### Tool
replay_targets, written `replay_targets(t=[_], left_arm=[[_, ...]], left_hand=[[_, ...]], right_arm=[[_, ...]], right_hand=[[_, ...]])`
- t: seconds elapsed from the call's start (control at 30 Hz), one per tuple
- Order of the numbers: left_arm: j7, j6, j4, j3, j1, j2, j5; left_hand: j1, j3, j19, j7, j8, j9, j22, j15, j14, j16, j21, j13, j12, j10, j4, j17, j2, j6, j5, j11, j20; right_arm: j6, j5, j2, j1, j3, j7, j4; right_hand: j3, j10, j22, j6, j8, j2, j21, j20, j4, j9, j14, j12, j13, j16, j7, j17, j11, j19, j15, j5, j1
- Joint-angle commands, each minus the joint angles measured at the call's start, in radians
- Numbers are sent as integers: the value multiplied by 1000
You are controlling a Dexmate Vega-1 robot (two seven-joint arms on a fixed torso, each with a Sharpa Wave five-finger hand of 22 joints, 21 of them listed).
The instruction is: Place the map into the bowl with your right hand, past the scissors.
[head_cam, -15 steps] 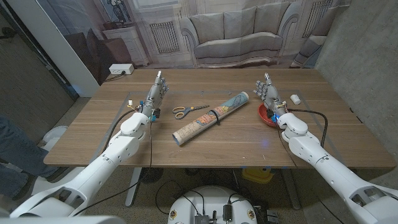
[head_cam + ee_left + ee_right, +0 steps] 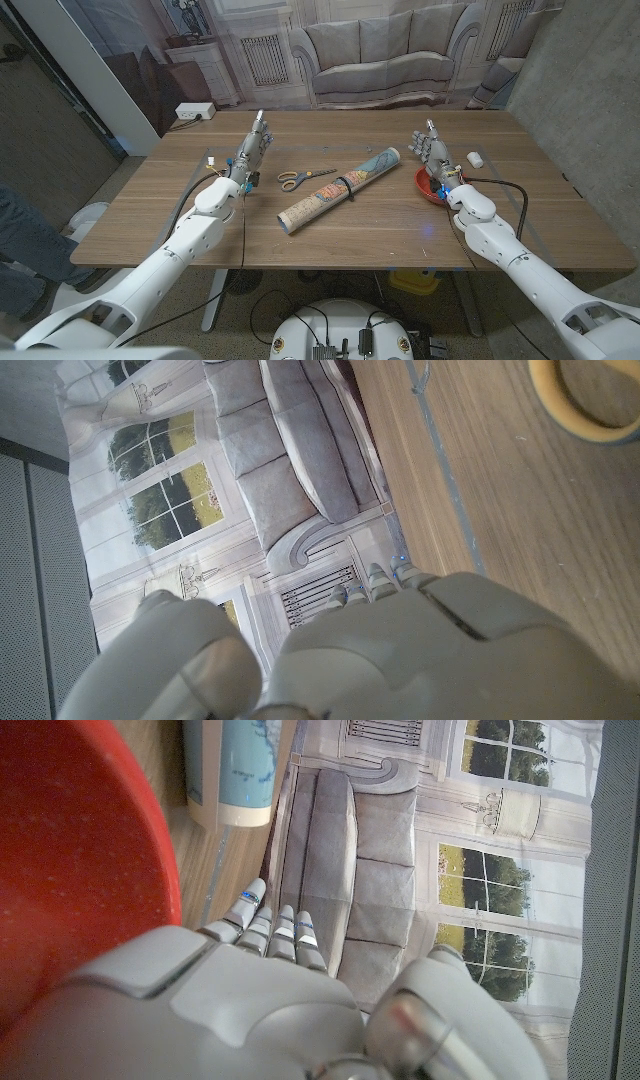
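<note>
Waiting open-fingered, empty, right hand (image 2: 432, 150) beside red bowl (image 2: 431, 187); rolled map (image 2: 338, 189) mid-tabletop near scissors (image 2: 304, 177). Long tube — likely to roll, clip scissors, or tip shallow bowl.

White arms (image 2: 200, 235), grey hand (image 2: 432, 150), blk cables

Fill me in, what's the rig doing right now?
Nothing is being handled. The rolled map lies diagonally mid-table with the scissors just to its left, and the red bowl sits on the right. The right hand stands over the bowl's far side, fingers forward and holding nothing. The left hand stands left of the scissors, also holding nothing. The map is not picked up yet.
</note>
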Motion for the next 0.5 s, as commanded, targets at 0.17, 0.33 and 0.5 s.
replay_targets(t=[0.17, 0.33, 0.5], left_arm=[[-16, 0, 16, 11, -27, -8, 9], [-18, 0, 28, 13, -30, -15, 7], [-20, 3, 32, 15, -30, -15, 6]], left_hand=[[9, 2, 0, -1, 4, 5, 5, 4, -23, 11, 7, 2, 9, 6, -1, 2, 5, 7, 6, -4, -33], [11, 2, 1, -2, 5, 5, 5, 4, -20, 11, 7, 2, 10, 7, -2, 2, 7, 10, 7, -5, -32], [12, 1, 2, -1, 6, 5, 5, 4, -18, 11, 7, 2, 10, 9, -3, 2, 8, 14, 8, -4, -32]], right_arm=[[18, -20, -25, -22, 10, -12, -61], [22, -38, -31, -13, 6, -17, -78], [21, -39, -32, -7, 8, -18, -85]], right_hand=[[0, 12, 5, 8, 5, 2, -6, -44, -2, 1, 10, 6, 2, 5, -2, 3, 0, 9, -1, 5, 13], [0, 12, 5, 9, 5, 3, -8, -44, -3, 1, 12, 5, 2, 5, -3, 2, -2, 13, -2, 6, 15], [0, 11, 5, 10, 5, 4, -11, -45, -4, 1, 12, 5, 2, 4, -4, 2, -3, 13, 0, 6, 16]])
